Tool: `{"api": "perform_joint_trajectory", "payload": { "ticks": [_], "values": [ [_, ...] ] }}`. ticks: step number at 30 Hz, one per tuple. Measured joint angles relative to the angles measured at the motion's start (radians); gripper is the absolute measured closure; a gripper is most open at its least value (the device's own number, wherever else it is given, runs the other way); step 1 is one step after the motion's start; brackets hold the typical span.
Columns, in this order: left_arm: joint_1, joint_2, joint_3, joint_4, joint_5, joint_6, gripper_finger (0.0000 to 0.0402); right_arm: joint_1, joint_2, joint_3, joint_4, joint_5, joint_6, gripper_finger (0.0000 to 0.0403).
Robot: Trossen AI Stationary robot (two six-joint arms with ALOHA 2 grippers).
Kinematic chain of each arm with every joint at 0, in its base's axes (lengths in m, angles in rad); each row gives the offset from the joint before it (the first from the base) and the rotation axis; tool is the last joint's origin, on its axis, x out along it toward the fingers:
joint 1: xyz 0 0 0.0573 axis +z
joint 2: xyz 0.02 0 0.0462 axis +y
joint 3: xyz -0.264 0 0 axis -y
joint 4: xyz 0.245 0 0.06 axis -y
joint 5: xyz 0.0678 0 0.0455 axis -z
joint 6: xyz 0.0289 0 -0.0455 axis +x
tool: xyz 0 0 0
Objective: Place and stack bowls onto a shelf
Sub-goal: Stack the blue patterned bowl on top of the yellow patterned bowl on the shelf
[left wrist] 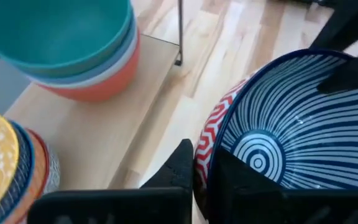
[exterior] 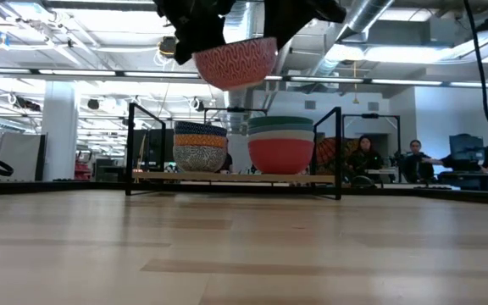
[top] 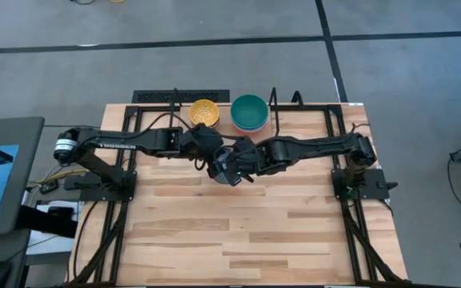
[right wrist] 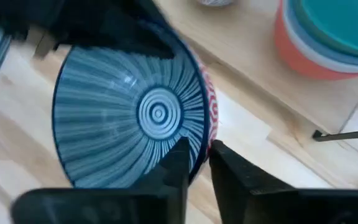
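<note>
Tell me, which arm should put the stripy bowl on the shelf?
Probably the left: the left gripper is shut on the rim of the striped bowl, in the air near the shelf. The right gripper is at the rim too, its hold unclear.

High view: mounted overhead, facing straight down, far enough off to take in the whole table (top: pixel 238 232), both arms and the surrounding floor. Low view: set at tabletop height at the near edge, facing level across the wood toward the shelf (exterior: pixel 235 177) at the far side and the room behind; close to the surface, so the arms enter only from above. Left wrist view: very near, looking down past its own fingers (left wrist: pixel 179 168) at the striped bowl (left wrist: pixel 291 124). Right wrist view: equally near, apparently from the opposite side of that bowl. All four views share the shelf with its stacks.
</note>
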Motion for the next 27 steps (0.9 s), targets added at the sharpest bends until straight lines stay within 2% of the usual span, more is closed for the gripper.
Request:
{"api": "perform_joint_trajectory", "payload": {
  "ticks": [6, 10, 13, 17, 20, 22, 24, 27],
  "values": [
    [0.077, 0.000, 0.094, -0.079, 0.063, 0.098, 0.0398, -0.038, -0.040, -0.002, 0.002, 0.006, -0.015, 0.0207],
    [0.150, 0.001, 0.187, -0.132, 0.072, 0.172, 0.0398, -0.071, -0.087, -0.004, 0.029, 0.105, -0.022, 0.0135],
    [0.210, 0.001, 0.241, -0.135, 0.121, 0.213, 0.0399, -0.093, -0.128, -0.006, 0.090, 0.210, -0.109, 0.0099],
    [0.274, 0.001, 0.284, -0.126, 0.182, 0.272, 0.0399, -0.126, -0.174, -0.010, 0.215, 0.244, -0.354, 0.0075],
    [0.322, -0.002, 0.289, -0.176, 0.097, 0.319, 0.0400, -0.133, -0.203, -0.006, 0.341, 0.159, -0.708, 0.0072],
    [0.372, 0.000, 0.286, -0.211, 0.078, 0.326, 0.0400, -0.136, -0.224, -0.009, 0.375, 0.142, -0.849, 0.0073],
    [0.433, 0.004, 0.287, -0.214, 0.064, 0.326, 0.0400, -0.136, -0.234, -0.005, 0.425, 0.144, -0.876, 0.0076],
    [0.540, 0.030, 0.288, -0.221, 0.068, 0.320, 0.0401, -0.168, -0.248, -0.008, 0.400, 0.132, -0.863, 0.0078]
  ]
}}
